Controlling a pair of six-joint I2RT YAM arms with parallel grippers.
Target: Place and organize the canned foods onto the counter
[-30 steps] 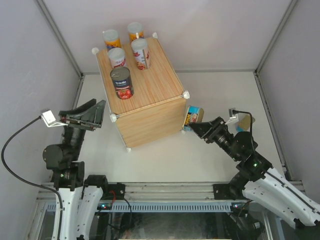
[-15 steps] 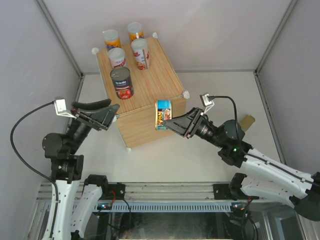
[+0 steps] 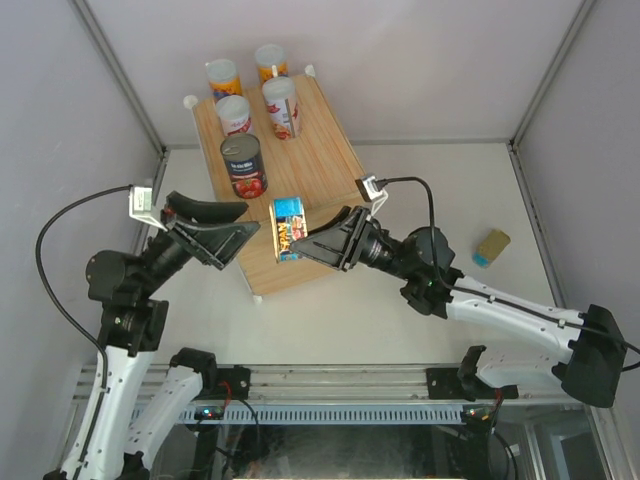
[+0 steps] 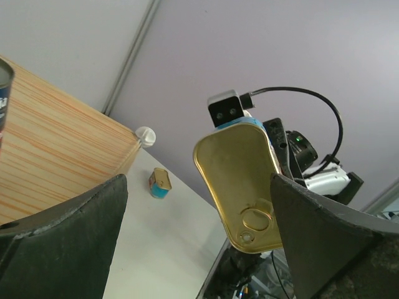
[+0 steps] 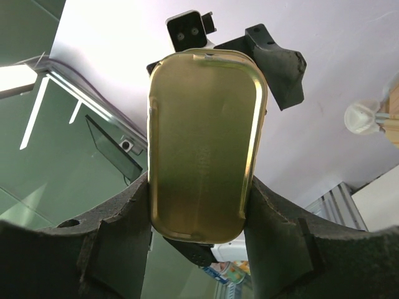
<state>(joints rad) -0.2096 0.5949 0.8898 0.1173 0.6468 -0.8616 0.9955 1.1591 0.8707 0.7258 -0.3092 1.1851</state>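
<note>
Left gripper (image 3: 243,224): fingers spread wide, holding nothing, raised just beside the counter's near-left corner. Counter (image 3: 318,160): four tall cans (image 3: 234,115) stand at its far end, and a dark tomato can (image 3: 244,167) stands upright nearer the middle. Flat tin (image 3: 290,228): pinched on edge by the right gripper (image 3: 306,240) over the counter's near edge, gold face toward the left gripper; contact with the wood cannot be told. Second flat tin (image 3: 492,246): lying on the table (image 3: 440,180), well apart at far right.
</note>
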